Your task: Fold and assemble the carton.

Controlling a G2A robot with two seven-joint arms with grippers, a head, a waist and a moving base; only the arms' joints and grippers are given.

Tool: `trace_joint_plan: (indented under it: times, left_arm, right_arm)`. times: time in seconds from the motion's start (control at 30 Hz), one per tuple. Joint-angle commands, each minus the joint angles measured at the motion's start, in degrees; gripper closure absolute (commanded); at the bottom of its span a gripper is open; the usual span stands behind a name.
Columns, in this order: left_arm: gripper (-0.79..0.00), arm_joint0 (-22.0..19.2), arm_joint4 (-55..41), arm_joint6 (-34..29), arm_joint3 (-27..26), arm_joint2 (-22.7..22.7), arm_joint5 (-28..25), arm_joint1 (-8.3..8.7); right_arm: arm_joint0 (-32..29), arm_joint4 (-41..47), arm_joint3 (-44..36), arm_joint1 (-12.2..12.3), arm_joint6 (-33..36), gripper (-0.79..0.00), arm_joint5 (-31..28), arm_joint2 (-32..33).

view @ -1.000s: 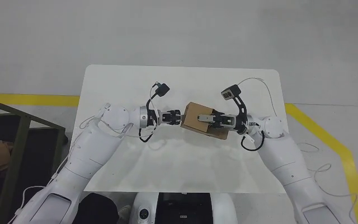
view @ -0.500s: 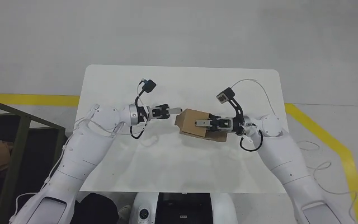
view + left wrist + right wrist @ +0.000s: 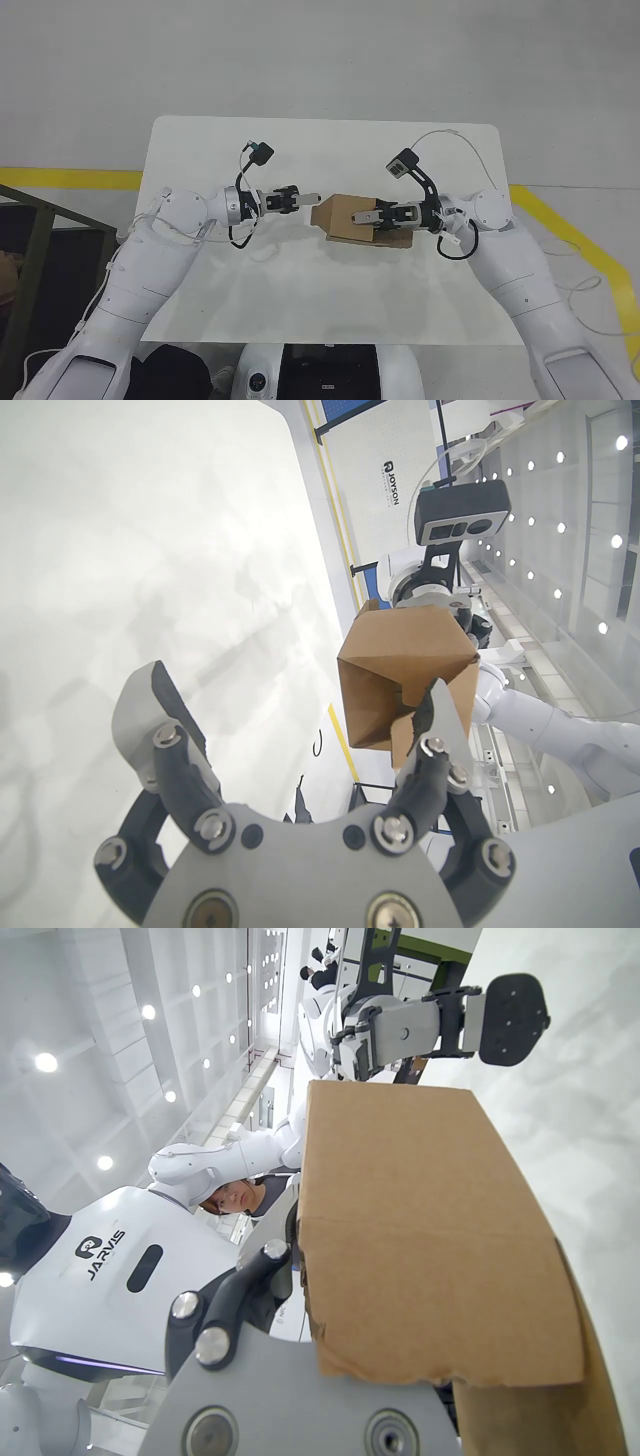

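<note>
One table (image 3: pixel 300 150), white and rectangular. One carton (image 3: pixel 345 222) of brown cardboard, partly folded, is held over the middle of the table, with one end faced toward the left arm. The right gripper (image 3: pixel 368 214) is clamped on a wall of the carton, one finger laid across the upper panel. The left gripper (image 3: pixel 310 198) is spread wide with nothing held, and is positioned just beside the carton's end. Contact cannot be judged.

The carton (image 3: pixel 335 215) was matt brown cardboard with rough, torn edges; the table (image 3: pixel 200 150) was smooth white, with a faint sheen.
</note>
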Motion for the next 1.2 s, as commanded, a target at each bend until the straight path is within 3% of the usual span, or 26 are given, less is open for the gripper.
trace_joint_plan:
  times: [0.0, 0.3, 0.5, 1.17]
  left_arm:
    - [-0.785, 0.1, -0.1, 0.4, -0.1, 0.0, 0.0, -0.02]
    - [-0.785, 4.4, -3.5, 2.0, -2.4, -2.8, -0.6, 0.54]
    - [-0.785, 6.5, -4.2, 0.8, -3.2, -3.6, -0.1, 0.89]
    - [-0.785, 2.5, -2.5, 2.6, -2.6, 3.2, 2.9, -0.47]
  right_arm:
    - [0.0, 0.0, 0.0, 0.0, 0.0, 0.0, 0.0, 0.0]
    - [-0.7, -1.0, -1.6, 0.2, -2.3, 0.0, 1.0, 0.6]
    - [-0.1, 1.5, -0.8, 0.1, 0.0, 0.0, 1.5, 0.8]
    - [-1.3, 4.2, -2.7, -0.4, 0.9, 0.0, 0.9, -0.9]
